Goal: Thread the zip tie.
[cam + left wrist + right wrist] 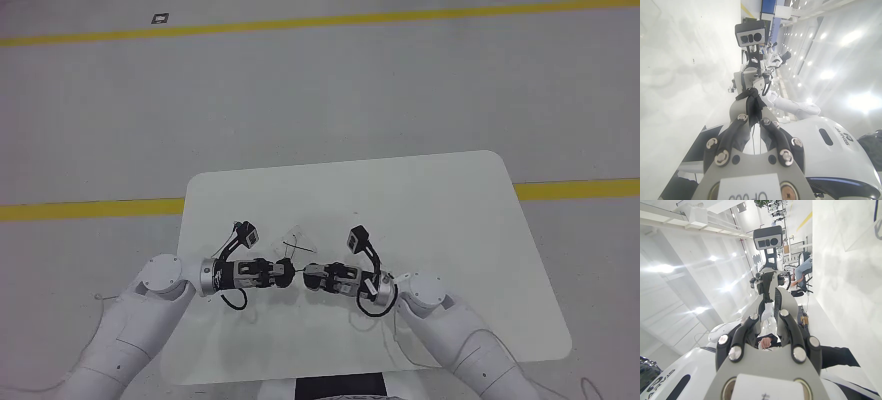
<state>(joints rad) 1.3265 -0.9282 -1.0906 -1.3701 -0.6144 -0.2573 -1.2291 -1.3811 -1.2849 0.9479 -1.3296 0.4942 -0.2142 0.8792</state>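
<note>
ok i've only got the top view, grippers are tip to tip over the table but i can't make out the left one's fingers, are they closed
observer: yes, in the left wrist view the left gripper has its fingertips pressed together, with dark padding bunched at the tips
operator: anything in there
observer: two thin dark strands run back along the gap between its fingers, likely the zip tie you see poking out
operator: is the other arm lined up
observer: roughly, the right arm's wrist camera faces straight back at the left one from beyond the tips
</note>
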